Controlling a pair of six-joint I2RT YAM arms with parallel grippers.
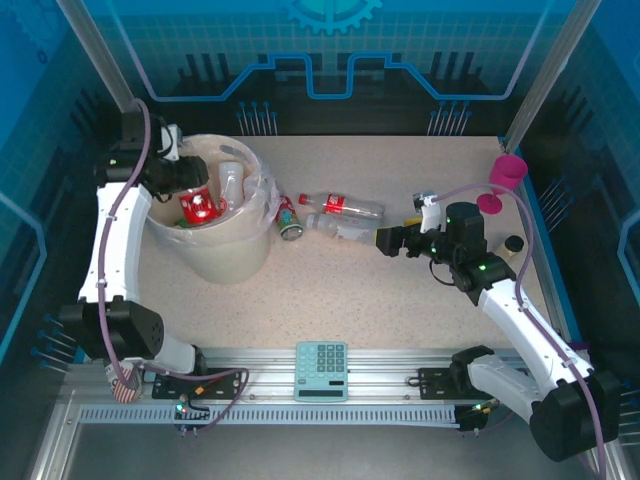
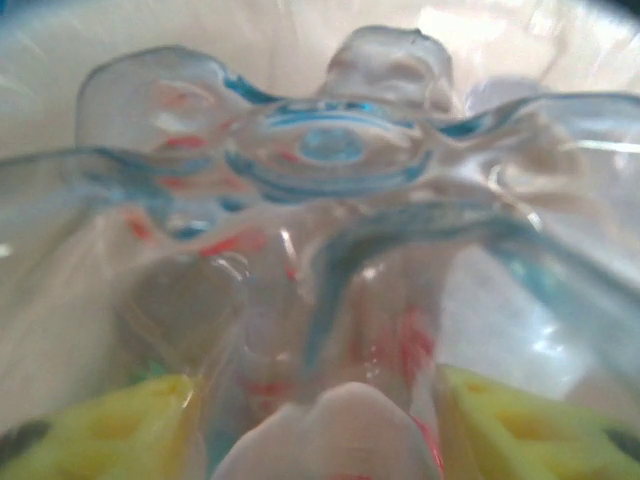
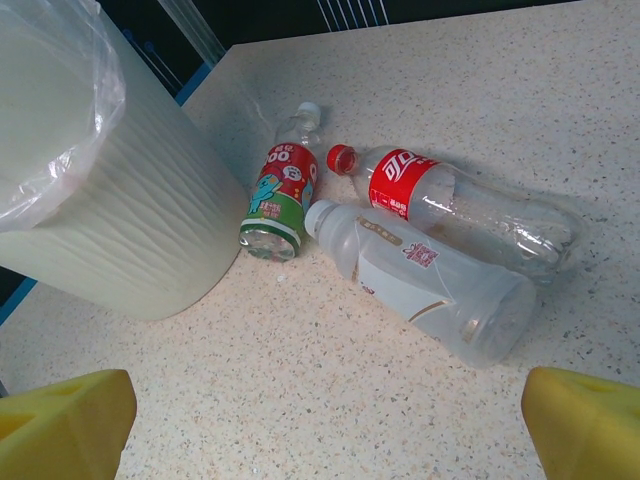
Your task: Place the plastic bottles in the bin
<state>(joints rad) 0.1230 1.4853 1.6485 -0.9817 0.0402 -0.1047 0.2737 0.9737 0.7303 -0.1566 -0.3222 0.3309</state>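
Over the mouth of the bin (image 1: 222, 262), my left claw (image 1: 190, 193) was clamped on a clear red-labelled bottle (image 1: 199, 208). Its moulded base (image 2: 330, 150) sat close to the wrist camera, between the yellow fingers (image 2: 120, 420). A pale bottle (image 1: 230, 182) lay inside the bag-lined bucket beside it.

Across the worktop (image 1: 330, 310), my right claw (image 1: 383, 241) stood wide open and empty. It pointed at three bottles lying on their sides just right of the bin. The green-labelled bottle (image 3: 280, 200) was nearest the bin wall, and the red-capped cola bottle (image 3: 450, 200) lay at the back. The white-labelled bottle (image 3: 430, 285) lay in front, close against its neighbours. A pink goblet (image 1: 505, 178) stood well apart at the far right, and a calculator (image 1: 322, 370) rested on the near rail.

I judged the step in hand to be the drop: one bottle was poised above the bin, with three left on the worktop. The next move called for opening the left claw so the bottle fell clear of the liner, then lifting that arm away. After that, the right claw needed to go forward and down with its fingers set across the white-labelled bottle's body. A smooth round bottle could roll off if pinched off-centre.
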